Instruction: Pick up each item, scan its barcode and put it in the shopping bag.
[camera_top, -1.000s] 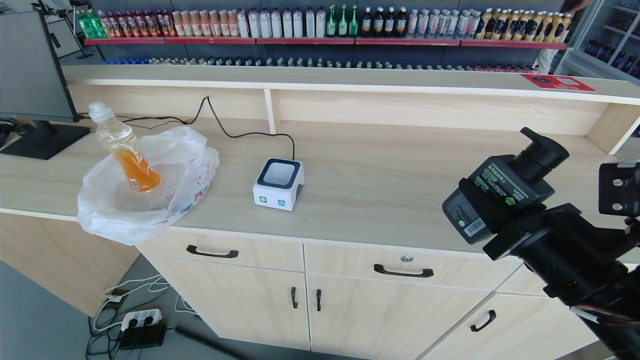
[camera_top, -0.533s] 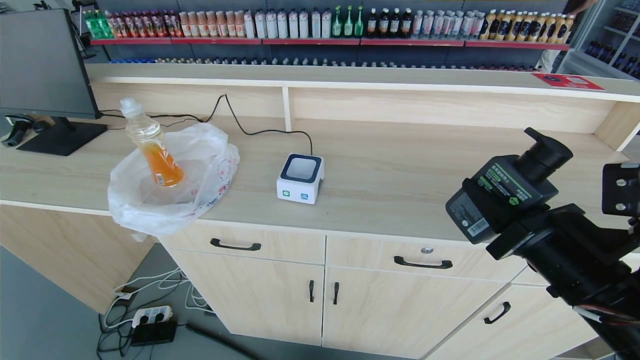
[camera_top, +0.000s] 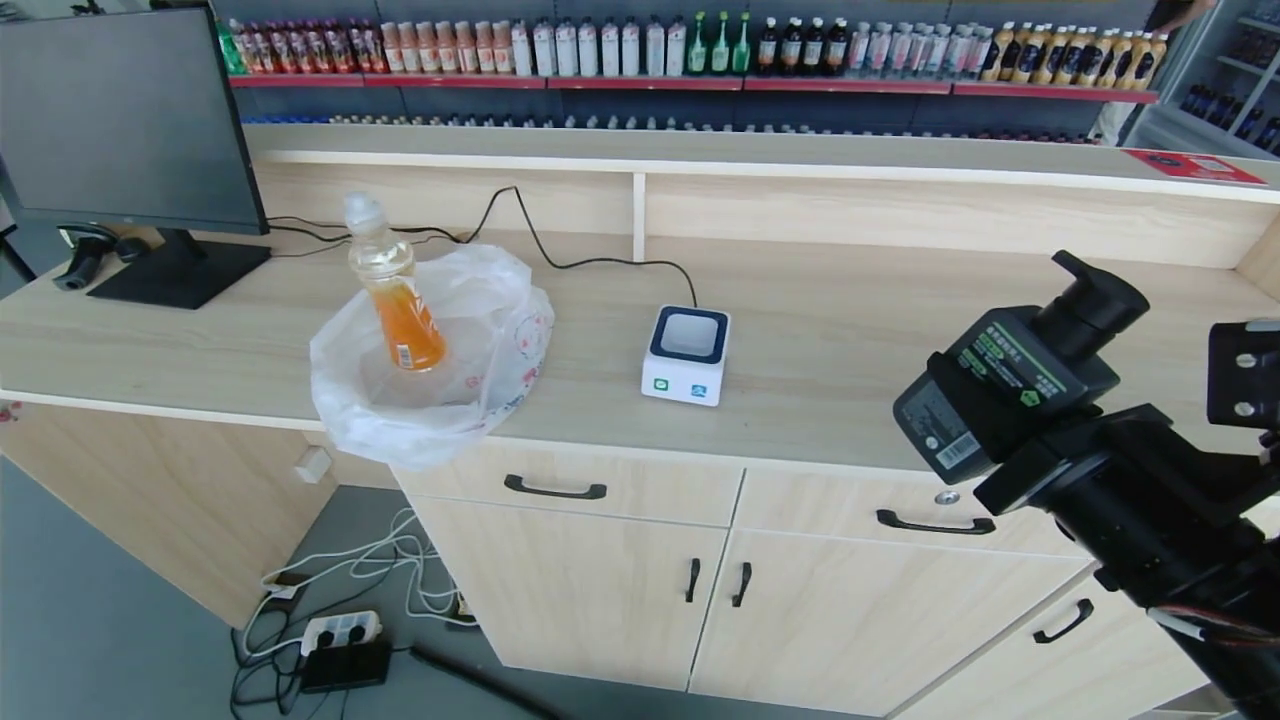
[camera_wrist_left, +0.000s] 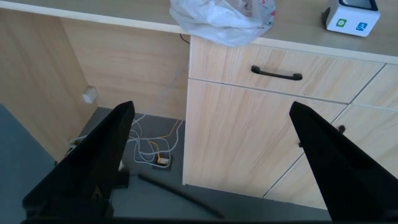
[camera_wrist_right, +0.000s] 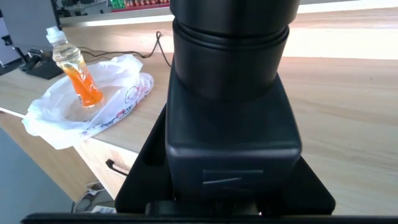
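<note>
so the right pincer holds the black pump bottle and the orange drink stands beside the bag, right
Not quite: the orange drink stands inside the shopping bag, not beside it, as the head view shows. The right pincer does hold the black pump bottle.

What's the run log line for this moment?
right jaws: shut on black plastic pump bottle | left jaws: open, empty | clear orange-drink bottle: in white plastic bag | white cube scanner: on counter

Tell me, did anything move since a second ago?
Only the camera shifted, so everything on the counter slid right in the picture. Nothing was grabbed or dropped. The right claw still holds the black pump bottle, and the orange bottle still stands in the shopping bag.
</note>
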